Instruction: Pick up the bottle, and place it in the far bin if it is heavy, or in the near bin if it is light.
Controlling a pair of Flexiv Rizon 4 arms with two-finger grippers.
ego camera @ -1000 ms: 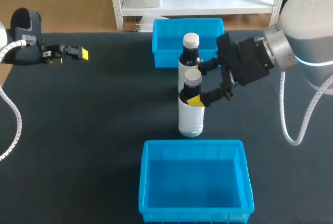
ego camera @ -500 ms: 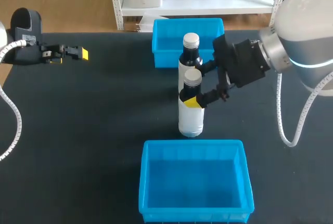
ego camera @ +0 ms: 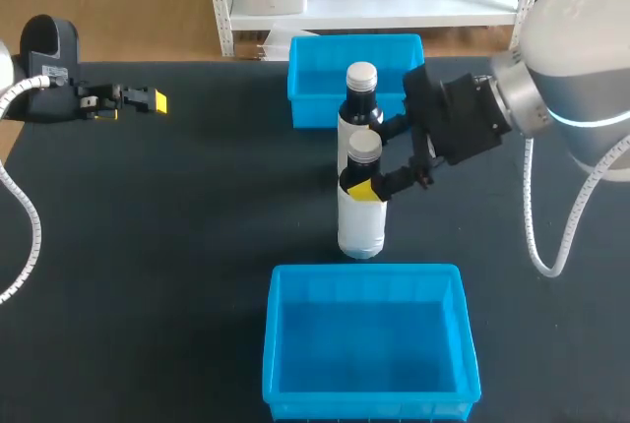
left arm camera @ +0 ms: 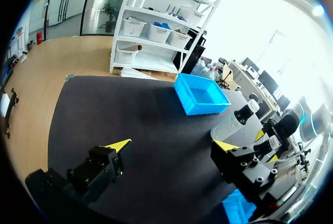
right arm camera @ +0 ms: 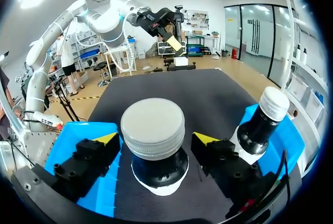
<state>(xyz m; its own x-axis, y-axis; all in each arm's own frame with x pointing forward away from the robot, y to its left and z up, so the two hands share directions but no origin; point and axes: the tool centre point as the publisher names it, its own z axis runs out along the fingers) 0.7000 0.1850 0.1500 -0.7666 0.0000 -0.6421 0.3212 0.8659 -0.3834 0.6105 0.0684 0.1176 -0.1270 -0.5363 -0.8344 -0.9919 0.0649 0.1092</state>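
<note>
Right jaws straddle the nearer bottle (ego camera: 361, 216) at its upper body, open, not yet gripping, placed for lifting it; left jaws gape empty.

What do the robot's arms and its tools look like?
The right arm is chunky and white-grey with a glowing blue ring; the left arm is white-grey too. A white ribbed cable hangs from each. Both the right tool and left tool are black with bright yellow tips.
</note>
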